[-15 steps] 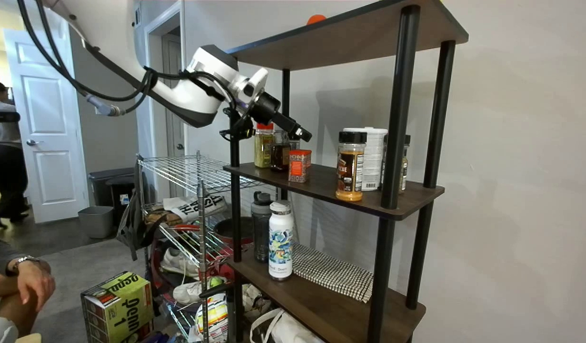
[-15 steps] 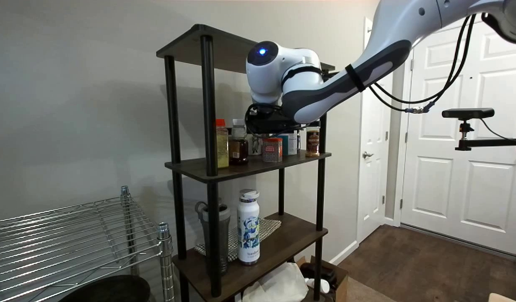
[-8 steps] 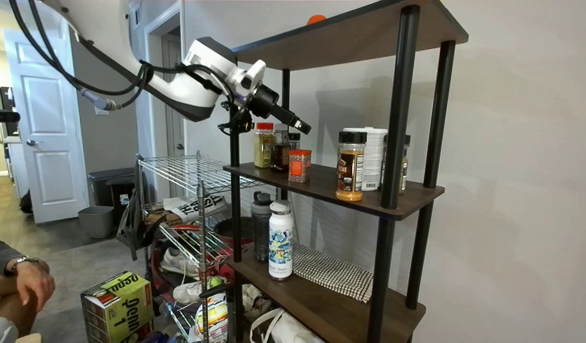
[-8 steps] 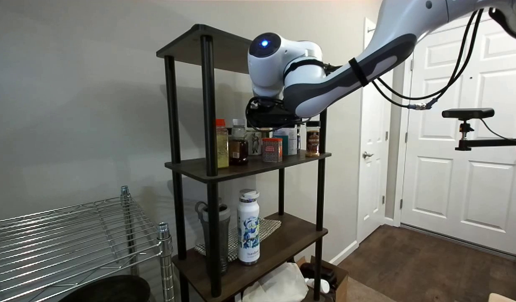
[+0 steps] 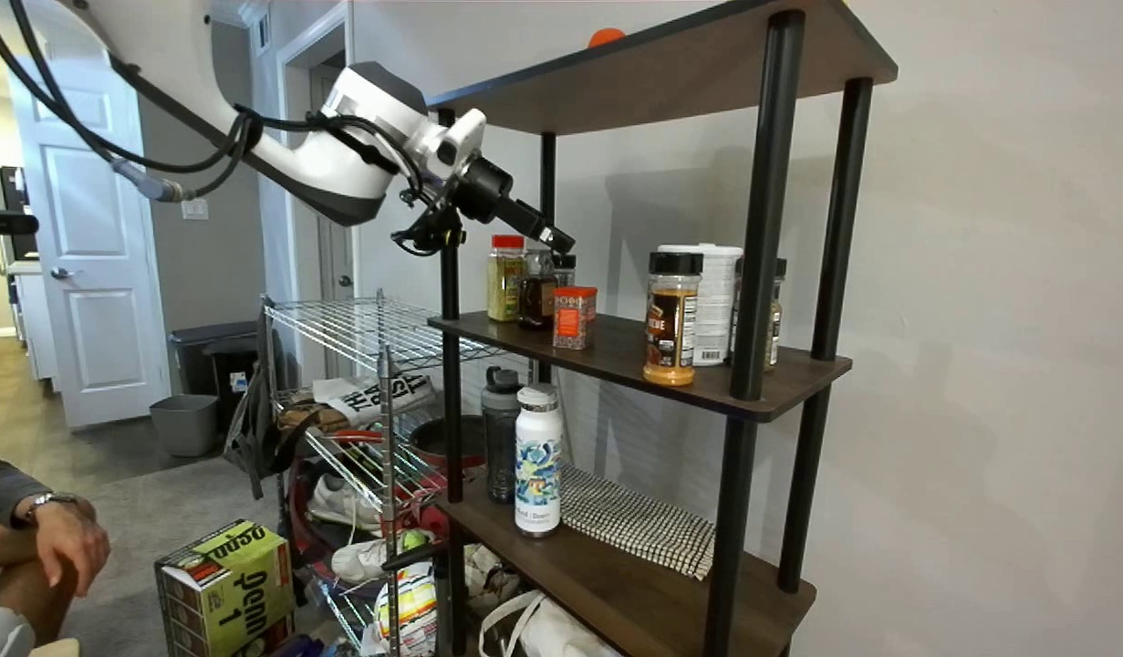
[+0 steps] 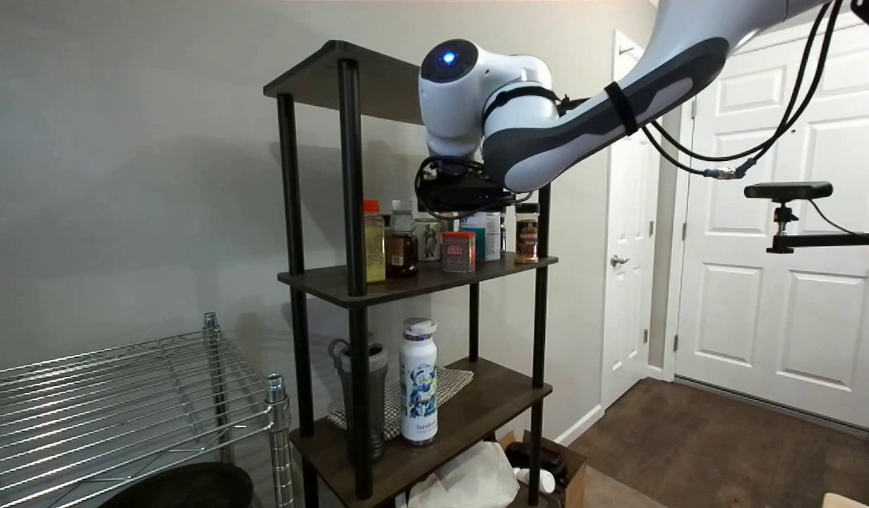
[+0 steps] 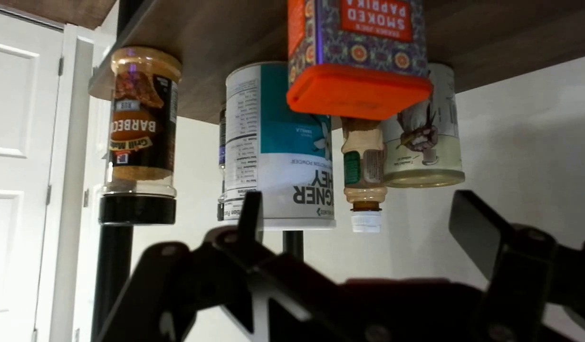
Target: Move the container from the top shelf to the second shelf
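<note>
Claw [image 7: 358, 204] spread and empty; tin [image 7: 359, 52] upright near the front edge of the second-shelf desk [image 5: 619, 345], probably light, stiff and slick, so pinch its flat sides below the lid [image 7: 359, 92].

Top shelf [image 6: 385, 88] partly hidden behind arm [image 6: 454, 106].

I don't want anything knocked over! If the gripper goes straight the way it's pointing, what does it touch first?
Probably the white and teal canister. The gripper seems aimed over the paprika tin, but depth is unclear.
</note>
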Controlling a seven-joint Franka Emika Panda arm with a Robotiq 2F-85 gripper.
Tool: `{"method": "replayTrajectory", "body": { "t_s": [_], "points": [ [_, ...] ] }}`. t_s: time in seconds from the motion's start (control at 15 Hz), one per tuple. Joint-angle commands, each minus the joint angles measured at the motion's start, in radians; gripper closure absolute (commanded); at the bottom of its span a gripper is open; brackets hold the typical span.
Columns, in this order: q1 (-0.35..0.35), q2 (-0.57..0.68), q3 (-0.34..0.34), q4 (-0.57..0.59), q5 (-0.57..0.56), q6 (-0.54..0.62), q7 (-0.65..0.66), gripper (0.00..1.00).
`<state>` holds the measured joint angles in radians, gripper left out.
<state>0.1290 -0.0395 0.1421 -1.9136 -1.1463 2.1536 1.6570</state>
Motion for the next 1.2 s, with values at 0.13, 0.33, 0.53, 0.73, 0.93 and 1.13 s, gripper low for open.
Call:
{"method": "replayTrajectory", "body": {
  "t_s": [0.13,0.33,0.53,0.73,0.93,1.13],
  "points": [
    [0.014,-0.164,0.014,-0.119,0.051,-0.092,-0.036,0.0],
    [0.025,-0.221,0.036,-0.141,0.077,-0.141,-0.028,0.0],
    [0.05,-0.265,0.067,-0.153,0.123,-0.175,-0.033,0.0],
    [0.083,-0.305,0.102,-0.157,0.212,-0.218,-0.047,0.0],
    [0.108,-0.344,0.136,-0.154,0.282,-0.278,-0.061,0.0],
    [0.124,-0.379,0.161,-0.153,0.344,-0.332,-0.074,0.0]
  ]
}}
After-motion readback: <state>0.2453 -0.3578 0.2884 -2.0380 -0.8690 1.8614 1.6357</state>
